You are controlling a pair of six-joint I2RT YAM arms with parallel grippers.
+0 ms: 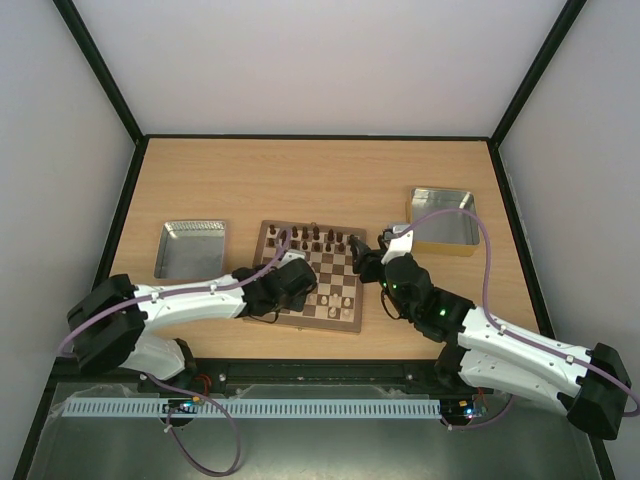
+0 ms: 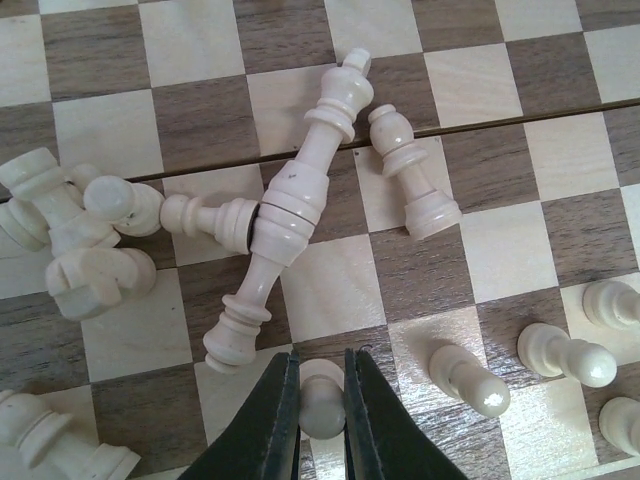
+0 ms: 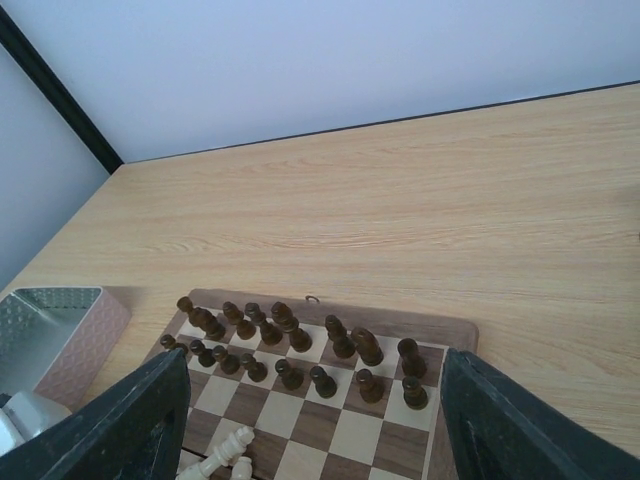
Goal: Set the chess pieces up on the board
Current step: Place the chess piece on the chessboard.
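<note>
From above and behind we look down on the whole table (image 1: 330, 180), the board (image 1: 340, 324) at its centre, with the left arm (image 1: 190, 298) and right arm (image 1: 500, 340) reaching in from the bottom edge. On the left wrist we sit very near the board (image 2: 500, 250), facing almost straight down on a few squares and fallen cream pieces (image 2: 290, 200). On the right wrist we sit higher, looking slantwise across the board (image 3: 330, 420) and the dark pieces (image 3: 290, 345) to the back wall (image 3: 350, 60). All three views share the board.
</note>
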